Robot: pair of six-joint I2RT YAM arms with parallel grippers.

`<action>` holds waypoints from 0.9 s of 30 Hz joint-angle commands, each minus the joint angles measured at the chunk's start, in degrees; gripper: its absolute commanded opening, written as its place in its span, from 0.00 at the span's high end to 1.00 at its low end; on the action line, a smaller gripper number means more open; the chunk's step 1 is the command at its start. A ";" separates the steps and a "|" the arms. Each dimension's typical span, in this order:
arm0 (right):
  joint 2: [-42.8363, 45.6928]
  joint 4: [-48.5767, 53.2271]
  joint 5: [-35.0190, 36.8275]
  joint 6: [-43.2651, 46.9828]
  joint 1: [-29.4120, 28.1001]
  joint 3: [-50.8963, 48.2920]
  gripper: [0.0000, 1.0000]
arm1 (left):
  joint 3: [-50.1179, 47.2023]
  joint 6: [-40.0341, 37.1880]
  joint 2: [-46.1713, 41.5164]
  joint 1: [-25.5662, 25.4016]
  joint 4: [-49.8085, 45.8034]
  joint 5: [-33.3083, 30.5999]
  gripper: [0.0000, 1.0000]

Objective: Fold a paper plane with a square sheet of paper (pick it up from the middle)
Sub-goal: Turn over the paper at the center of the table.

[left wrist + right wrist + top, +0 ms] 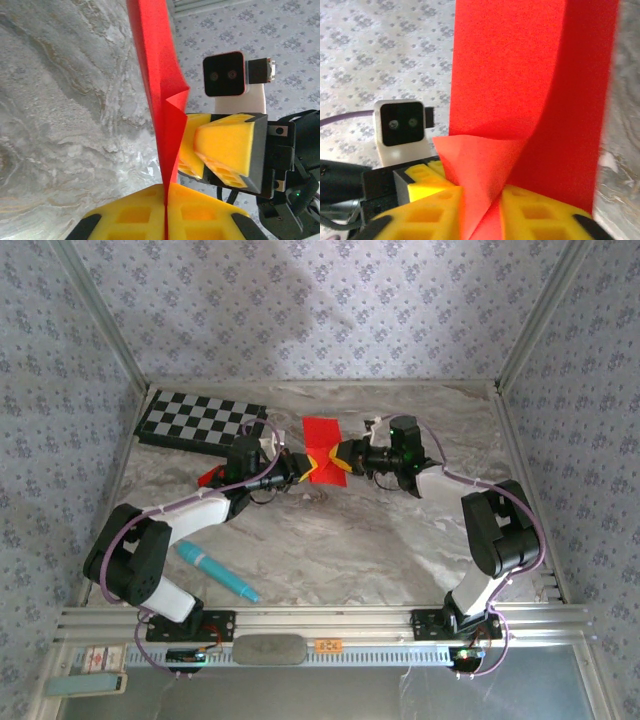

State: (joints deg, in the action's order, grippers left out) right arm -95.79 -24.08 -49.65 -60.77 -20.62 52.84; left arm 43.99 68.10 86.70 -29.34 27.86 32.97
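Red and thin, the square sheet of paper (322,432) hangs between the two grippers above the far half of the grey marbled table (350,540). It is creased and nipped in at its waist like a bow tie. From above, its long axis runs from near to far, one broad end toward the back wall and the other toward the arm bases. The left gripper (302,470) comes in from the left with its yellow fingers (200,220) pressed tight together on the sheet's edge, the paper rising from them edge-on in the left wrist view. The right gripper (343,460) meets it from the opposite side, jaws a little apart with a loose fold of the sheet lying between them. A chequered board (200,420) lies to the far left, and a teal pen (216,571) lies near the left arm's base.
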 commanded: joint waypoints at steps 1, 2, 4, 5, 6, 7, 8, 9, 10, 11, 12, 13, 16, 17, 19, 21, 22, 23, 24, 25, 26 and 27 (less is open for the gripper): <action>2.59 8.05 3.27 6.26 1.26 0.06 0.63 | 1.90 -3.69 -0.74 0.74 -4.88 -2.00 0.94; 3.35 10.58 4.64 8.15 1.71 0.15 0.59 | 2.40 -5.39 -1.21 0.69 -7.66 -2.98 0.94; 5.08 16.38 8.08 12.34 2.21 0.77 0.52 | 4.43 -10.08 -2.04 0.69 -16.11 -5.89 0.95; 6.06 20.06 10.55 14.86 2.39 1.22 0.49 | 5.89 -13.01 -2.48 0.62 -21.74 -8.10 0.95; 6.86 22.84 12.96 16.79 2.54 1.55 0.46 | 7.25 -15.67 -2.72 0.60 -26.69 -10.38 0.95; 7.90 25.40 15.29 18.97 2.52 1.80 0.43 | 9.27 -18.87 -2.95 0.26 -32.75 -13.94 0.95; 8.80 27.66 17.65 20.72 2.60 2.02 0.40 | 12.13 -22.43 -2.98 -0.37 -39.62 -18.64 0.95; 9.49 29.00 19.43 21.79 2.70 2.03 0.38 | 14.61 -25.20 -2.72 -1.14 -45.56 -22.81 0.95; 10.31 30.26 21.31 22.84 2.76 1.99 0.36 | 17.63 -27.87 -2.10 -2.07 -51.66 -27.69 0.95; 10.97 31.03 22.85 23.71 2.91 1.83 0.35 | 20.44 -29.97 -1.14 -2.90 -56.91 -32.69 0.95; 11.26 31.78 23.94 24.17 2.96 1.75 0.34 | 22.62 -31.32 -0.19 -3.66 -60.48 -36.46 0.94; 11.61 32.23 24.92 24.31 3.04 1.64 0.33 | 24.94 -32.59 0.94 -4.37 -64.43 -40.55 0.94; 11.88 33.27 26.68 24.30 3.22 1.48 0.33 | 30.61 -34.47 4.52 -6.57 -73.00 -50.50 0.94; 11.92 33.37 27.03 24.28 3.22 1.39 0.33 | 32.59 -34.52 5.97 -7.37 -75.66 -54.34 0.94; 12.06 33.51 27.66 24.30 3.31 1.08 0.33 | 35.91 -34.93 8.87 -8.66 -79.79 -59.67 0.94; 12.12 33.63 28.28 24.23 3.38 0.66 0.33 | 39.01 -34.98 12.07 -9.96 -83.45 -64.18 0.93; 12.23 33.70 28.48 24.30 3.40 0.54 0.33 | 40.55 -34.92 13.82 -10.53 -85.02 -65.70 0.93; 12.23 33.89 28.77 24.30 3.49 0.39 0.33 | 42.03 -34.64 15.52 -11.16 -86.59 -67.43 0.93; 12.30 33.98 28.97 24.29 3.48 0.27 0.33 | 43.16 -34.52 16.94 -11.70 -87.49 -68.29 0.93; 12.31 34.00 29.12 24.28 3.49 0.10 0.33 | 44.02 -34.52 18.44 -12.23 -88.30 -68.95 0.93; 12.40 33.96 29.25 24.29 3.57 -0.01 0.33 | 45.16 -34.27 20.15 -12.62 -89.13 -69.38 0.93; 12.48 33.94 29.34 24.30 3.60 -0.04 0.33 | 46.10 -34.02 21.59 -13.01 -89.81 -69.54 0.92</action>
State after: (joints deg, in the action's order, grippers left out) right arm -84.75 8.45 -22.13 -37.82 -17.47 53.17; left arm 86.59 34.92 105.71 -41.21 -54.17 -29.95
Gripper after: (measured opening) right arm 0.670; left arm 0.072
